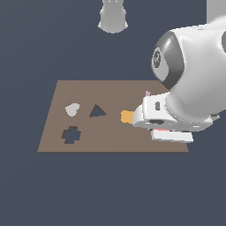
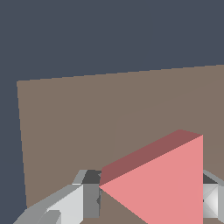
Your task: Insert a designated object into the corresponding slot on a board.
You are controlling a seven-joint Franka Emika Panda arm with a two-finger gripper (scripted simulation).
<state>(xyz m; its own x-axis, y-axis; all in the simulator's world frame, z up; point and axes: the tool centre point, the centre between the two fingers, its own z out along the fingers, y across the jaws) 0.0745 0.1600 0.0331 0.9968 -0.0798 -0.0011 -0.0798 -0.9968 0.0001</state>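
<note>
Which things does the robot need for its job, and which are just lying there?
Needed: salmon-red triangle piece, between the gripper fingers; dark triangular cut-out; brown rectangular board.

Lying about: orange clover-shaped piece; lilac piece; pale grey heart shape; dark clover-shaped cut-out.

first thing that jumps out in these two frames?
In the exterior view, the bulky white arm fills the exterior view's right, bent low over the brown board. In the wrist view, the salmon-red triangle piece dominates, sitting between the grey fingers over the board. Toward the exterior view's left, the dark triangular slot stands empty, beside a pale grey heart shape and above a clover-shaped cut-out.
</note>
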